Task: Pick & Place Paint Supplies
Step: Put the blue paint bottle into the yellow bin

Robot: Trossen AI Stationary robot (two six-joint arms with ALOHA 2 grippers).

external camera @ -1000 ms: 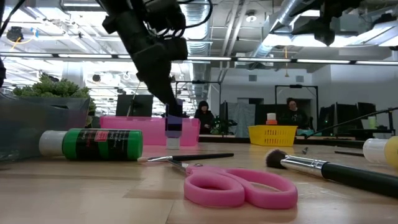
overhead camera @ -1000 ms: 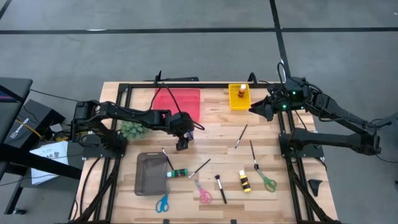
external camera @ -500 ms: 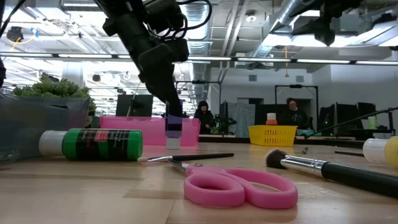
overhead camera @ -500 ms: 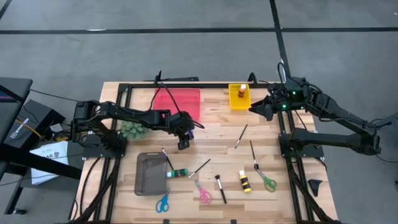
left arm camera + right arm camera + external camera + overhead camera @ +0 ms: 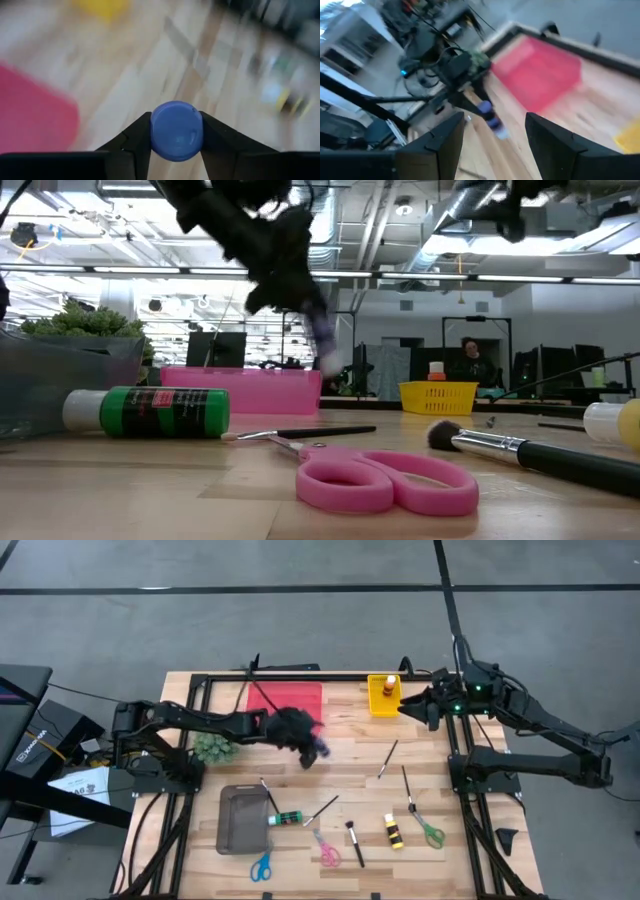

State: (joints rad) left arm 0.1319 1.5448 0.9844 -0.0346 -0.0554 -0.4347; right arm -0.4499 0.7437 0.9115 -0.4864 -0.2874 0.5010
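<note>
1. Purple paint bottle (image 5: 176, 131), one, clamped in the left gripper (image 5: 312, 748), clear of the worktop (image 5: 350, 790) beside the red tray (image 5: 290, 700).
2. Green bottle (image 5: 286, 818) and yellow-and-black bottle (image 5: 393, 831), one each, lie near the front edge.
3. Right gripper (image 5: 410, 710) hangs by the yellow bin (image 5: 384, 696), jaws apart, empty.

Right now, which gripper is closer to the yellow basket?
The right gripper. It hovers just beside the yellow basket, empty, fingers apart. The left gripper is farther off near the red tray, fingers clamped on a purple paint bottle.
</note>
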